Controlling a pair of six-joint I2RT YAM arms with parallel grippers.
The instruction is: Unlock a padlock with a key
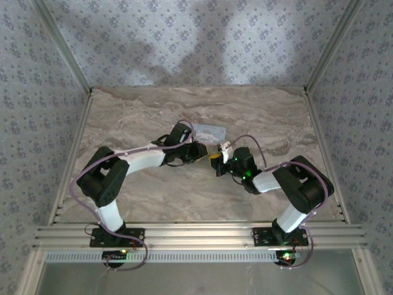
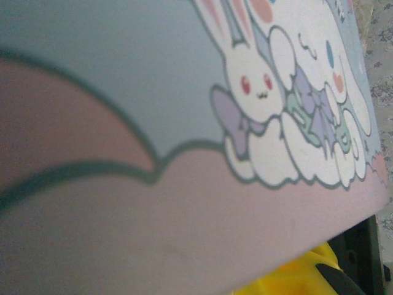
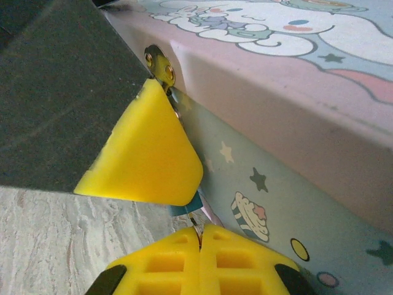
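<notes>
Patterned wallpaper (image 1: 184, 43) is closing in a marble-look bench (image 1: 153, 196), and both arms are meeting at its middle. The left gripper (image 1: 204, 153) is pressing one yellow pad (image 3: 144, 157) against the front of a pastel cartoon-rabbit box (image 3: 295, 110), just under the brass hasp (image 3: 161, 67). Its other finger is hiding, so I cannot tell whether it is gripping. The padlock is probably sitting behind that pad, below the hasp, with its blue end showing. The right gripper (image 3: 199, 246) is waiting just below, clenching its pads on a thin metal sliver, seemingly the key (image 3: 195, 222). The key's long axis is pointing up toward the hasp, so the right arm is the nearer one for the insertion.
</notes>
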